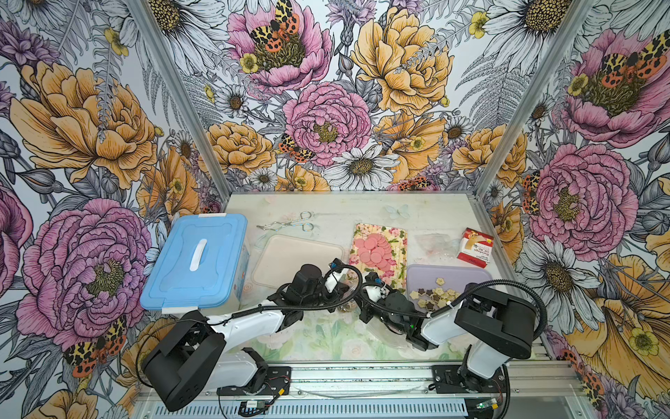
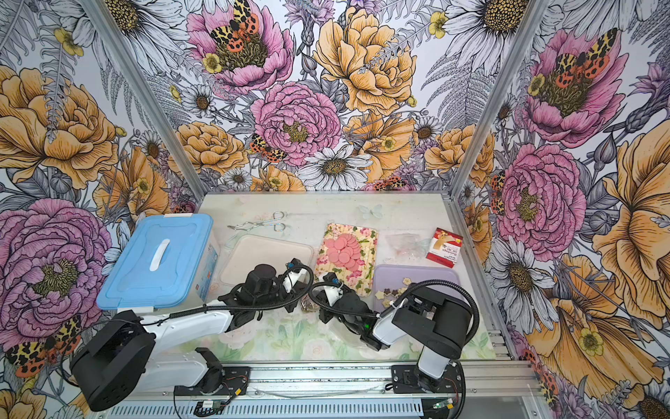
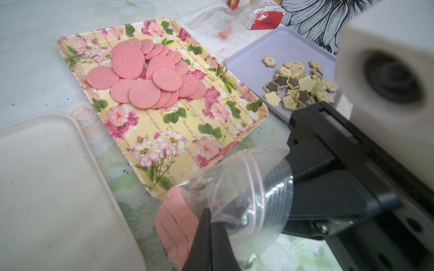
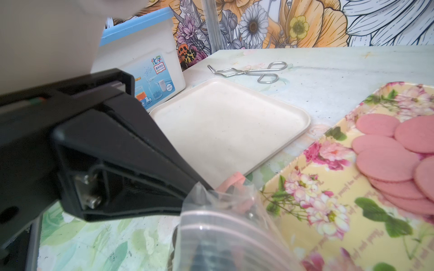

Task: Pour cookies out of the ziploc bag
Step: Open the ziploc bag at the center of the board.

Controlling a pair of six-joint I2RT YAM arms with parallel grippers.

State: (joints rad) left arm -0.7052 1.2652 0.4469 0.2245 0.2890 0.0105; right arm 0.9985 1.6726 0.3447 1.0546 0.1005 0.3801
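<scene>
Arms (image 1: 250, 323): white shells, blk joints, ribbed blk cables (image 1: 500, 280).

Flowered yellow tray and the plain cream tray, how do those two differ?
The flowered yellow rectangular tray is printed with roses and carries a heap of pink round cookies; the plain cream tray is unpatterned and holds nothing. The flowered tray is longer and narrower, the cream tray squarer. Both are shallow, round-cornered and lie flat.

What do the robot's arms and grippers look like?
Both the left arm and right arm have glossy white links between bulky black joint housings, with ribbed black cables looping alongside. The left gripper and right gripper are black angular wedges, each carrying a white camera block.
</scene>
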